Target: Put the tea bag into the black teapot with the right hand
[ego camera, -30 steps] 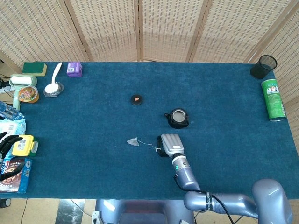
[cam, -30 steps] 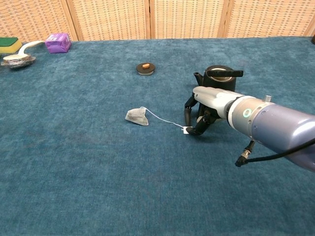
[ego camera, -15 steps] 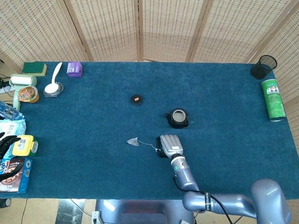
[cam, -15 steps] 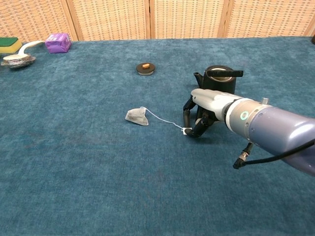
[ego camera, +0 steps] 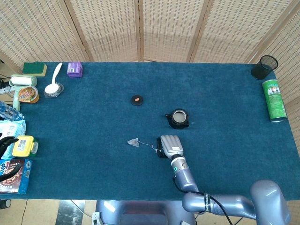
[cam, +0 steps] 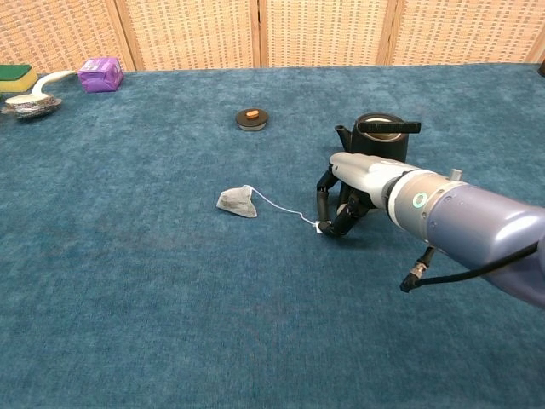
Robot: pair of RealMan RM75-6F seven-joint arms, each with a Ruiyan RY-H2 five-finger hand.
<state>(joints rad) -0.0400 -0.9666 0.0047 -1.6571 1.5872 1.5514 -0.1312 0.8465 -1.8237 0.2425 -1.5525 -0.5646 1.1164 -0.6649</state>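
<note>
The tea bag (ego camera: 133,142) (cam: 237,203) lies flat on the blue cloth, and its string runs right to a small white tag (cam: 319,226). My right hand (ego camera: 169,145) (cam: 349,192) is palm down over the tag. Two dark fingertips (cam: 322,204) meet on the tag and pinch it against the cloth. Just behind the hand stands the black teapot (ego camera: 178,118) (cam: 379,136), with its top uncovered. Dark fingers of my left hand (ego camera: 4,143) show at the far left edge of the head view, too cut off to read.
The teapot's round lid (ego camera: 137,100) (cam: 251,118) lies further back. At the back left are a purple box (ego camera: 74,69), a white spoon (ego camera: 54,80) and a sponge (ego camera: 34,68). Snack packs (ego camera: 22,146) line the left edge. A green can (ego camera: 274,99) and a black cup (ego camera: 264,67) sit far right.
My right hand has shifted slightly left and its fingertips have closed onto the tag. The tea bag itself has not moved.
</note>
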